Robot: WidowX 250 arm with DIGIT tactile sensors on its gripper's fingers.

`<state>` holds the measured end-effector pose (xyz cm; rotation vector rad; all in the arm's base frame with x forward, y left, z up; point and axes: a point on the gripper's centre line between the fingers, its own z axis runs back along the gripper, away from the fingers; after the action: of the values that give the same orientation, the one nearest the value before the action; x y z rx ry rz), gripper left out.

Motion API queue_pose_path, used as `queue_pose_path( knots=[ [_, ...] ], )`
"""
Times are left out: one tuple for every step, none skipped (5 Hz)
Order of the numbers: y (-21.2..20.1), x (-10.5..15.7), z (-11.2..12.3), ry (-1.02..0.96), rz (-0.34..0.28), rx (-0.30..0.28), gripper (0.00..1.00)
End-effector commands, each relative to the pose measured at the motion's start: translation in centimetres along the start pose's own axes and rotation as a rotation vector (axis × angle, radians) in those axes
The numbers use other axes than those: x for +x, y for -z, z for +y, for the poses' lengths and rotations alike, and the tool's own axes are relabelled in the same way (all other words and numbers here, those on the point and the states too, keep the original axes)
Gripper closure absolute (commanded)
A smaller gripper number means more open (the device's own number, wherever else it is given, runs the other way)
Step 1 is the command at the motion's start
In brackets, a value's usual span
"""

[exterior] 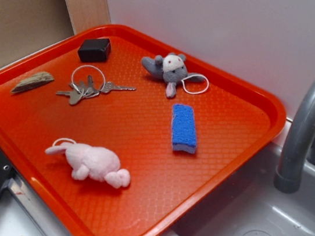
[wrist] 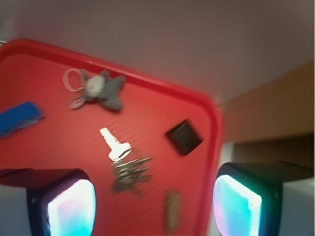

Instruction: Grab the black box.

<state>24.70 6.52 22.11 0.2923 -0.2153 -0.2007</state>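
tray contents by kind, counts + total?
Plush toys: 2 (grey mouse, pink mouse)
Boxes: 1 (black box)
Key bunches: 1 (keys on a ring)
Sponges: 1 (blue sponge)
Flat grey-brown pieces: 1 (near the tray's left edge; cannot tell what it is)
Total: 6 on the red tray

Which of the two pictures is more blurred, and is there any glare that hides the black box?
The wrist view is clearly softer: the keys and the black box look smeared, and the gripper pads glow cyan. The exterior view is sharper, with soft light and faint shadows; no glare covers the black box on the red tray.
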Motion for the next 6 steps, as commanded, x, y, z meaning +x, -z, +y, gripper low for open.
queue_pose_path(
  knots=[
    [3.0, 2.4, 5.2, 0.317, 0.136, 0.038, 0.0],
    [6.0, 1.7, 5.9, 0.4, 0.229, 0.005, 0.0],
    [9.5, 0.8, 5.5, 0.453, 0.26, -0.041, 0.0],
    [12.2, 0.1, 4.6, 0.482, 0.269, -0.052, 0.0],
    [15.0, -0.1, 3.8, 0.496, 0.263, -0.101, 0.0],
    [17.3, 0.8, 2.8, 0.494, 0.236, -0.056, 0.0]
  ],
)
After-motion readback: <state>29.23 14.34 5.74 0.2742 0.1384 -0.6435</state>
